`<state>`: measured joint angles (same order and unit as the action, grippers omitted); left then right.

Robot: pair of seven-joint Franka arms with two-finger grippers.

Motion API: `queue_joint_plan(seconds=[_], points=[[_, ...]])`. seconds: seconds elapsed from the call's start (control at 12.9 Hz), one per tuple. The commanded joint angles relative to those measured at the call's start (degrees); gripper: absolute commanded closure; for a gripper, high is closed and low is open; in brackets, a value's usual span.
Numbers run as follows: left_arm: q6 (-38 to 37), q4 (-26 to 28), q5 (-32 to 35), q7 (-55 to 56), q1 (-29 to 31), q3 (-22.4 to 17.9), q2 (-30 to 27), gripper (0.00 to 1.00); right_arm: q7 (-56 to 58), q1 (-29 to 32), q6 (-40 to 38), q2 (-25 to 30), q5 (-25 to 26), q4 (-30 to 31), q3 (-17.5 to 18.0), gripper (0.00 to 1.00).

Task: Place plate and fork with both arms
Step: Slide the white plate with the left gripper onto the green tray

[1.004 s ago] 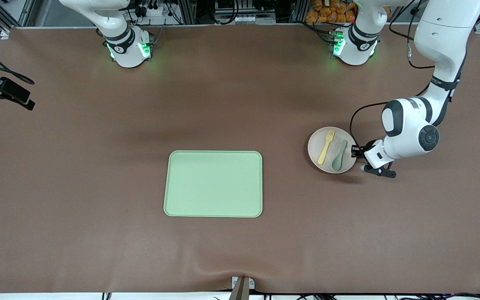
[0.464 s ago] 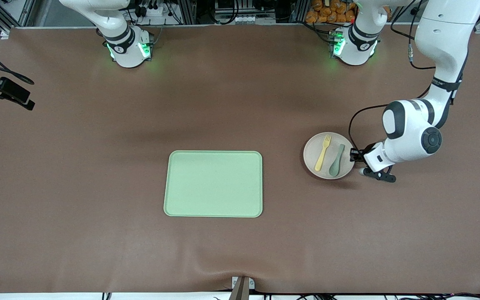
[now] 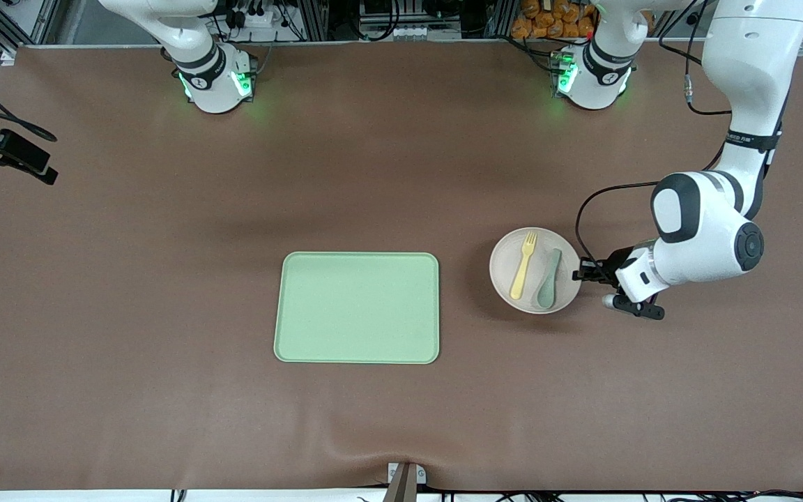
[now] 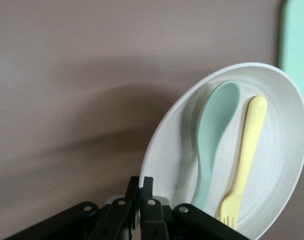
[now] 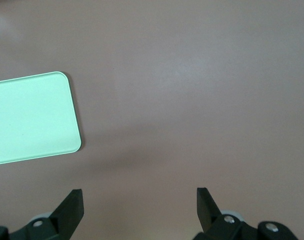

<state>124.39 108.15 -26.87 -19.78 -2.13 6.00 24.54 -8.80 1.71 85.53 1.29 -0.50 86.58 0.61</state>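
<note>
The round pale plate (image 3: pixel 513 247) (image 4: pixel 287 150) hangs just above the brown table between the tray and the left arm's end, casting a shadow beneath. My left gripper (image 3: pixel 583 272) (image 4: pixel 140 182) is shut on the plate's rim at the side facing the left arm's end. On the plate lie the pale yellow fork (image 3: pixel 523 265) (image 4: pixel 248 150) and, beside it, a grey-green spoon (image 3: pixel 548 279) (image 4: pixel 214 130). My right gripper (image 5: pixel 140 197) is at the left edge of the front view. It stands open over bare table near a corner of the tray, nothing between its fingers.
A rectangular light-green tray (image 3: pixel 357 307) (image 5: pixel 31 117) (image 4: pixel 297 50) lies at the table's middle with nothing on it, toward the right arm's end from the plate. My black right gripper hangs at the table edge by the right arm's end.
The left gripper has carried the plate, with fork and spoon on it, toward the tray and lower in the front view. The tray has not moved.
</note>
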Motion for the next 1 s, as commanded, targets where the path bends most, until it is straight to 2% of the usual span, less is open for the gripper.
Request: queue_joint_plan(seconds=[0.0, 0.23, 0.7, 0.93], points=[[-2.66, -4.52, -2.92, 2.27, -0.76, 1.46, 0.25, 1.0, 0.1, 1.1, 0.42, 0.12, -0.73, -0.18, 0.62, 0.0], [-2.66, -11.71, -3.28, 12.54, -5.05, 3.05, 3.92, 1.0, 0.18, 1.1, 0.6, -0.06, -0.73, -0.18, 0.53, 0.0], [-1.0, -29.38, -2.57, 27.58, -16.22, 2.18, 18.07, 1.0, 0.18, 1.01, 0.69, -0.06, -0.73, -0.27, 0.53, 0.0], [7.42, -30.19, -2.66, 30.05, -19.48, 1.74, 22.56, 1.0, 0.1, 1.01, 0.69, -0.23, -0.73, -0.27, 0.53, 0.0]])
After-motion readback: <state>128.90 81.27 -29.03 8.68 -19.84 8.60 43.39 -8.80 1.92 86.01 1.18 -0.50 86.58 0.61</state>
